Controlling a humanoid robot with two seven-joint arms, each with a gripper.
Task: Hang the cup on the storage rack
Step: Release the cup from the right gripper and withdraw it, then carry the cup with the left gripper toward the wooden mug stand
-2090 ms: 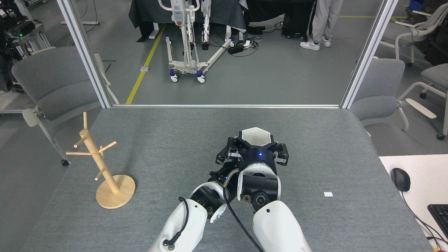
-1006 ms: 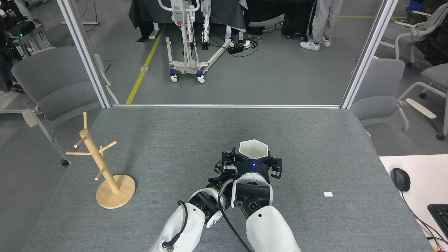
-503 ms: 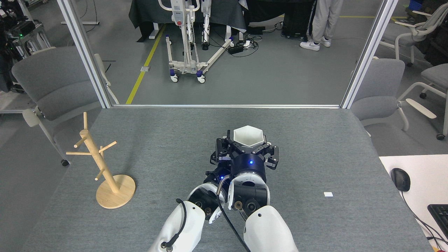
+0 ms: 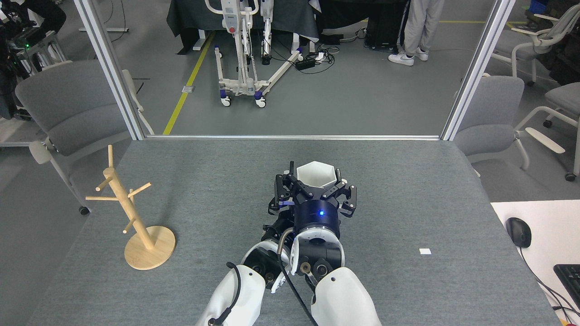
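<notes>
The white cup point(image 4: 316, 174), with its hexagonal rim facing up, sits between the black fingers of my right gripper point(image 4: 316, 189), which is opening around it above the middle of the grey table point(image 4: 217, 181). The cup's handle is hidden. My left gripper point(image 4: 277, 226) is a dark cluster just under the right one, and its jaws cannot be made out. The wooden storage rack point(image 4: 130, 213) stands upright on its round base point(image 4: 156, 251) near the table's left edge, far to the left of the cup, with nothing on its pegs.
A small white tag point(image 4: 424, 251) lies on the table to the right. At the right edge a white desk point(image 4: 503, 213) holds a mouse point(image 4: 519, 232) and a keyboard point(image 4: 568, 276). Grey chairs point(image 4: 68, 113) and metal frame posts point(image 4: 108, 68) flank the far corners. A person's legs point(image 4: 419, 27) stand beyond.
The cup has moved leftward and a little farther from me. The left arm shifted slightly with it. The rack has not moved.
</notes>
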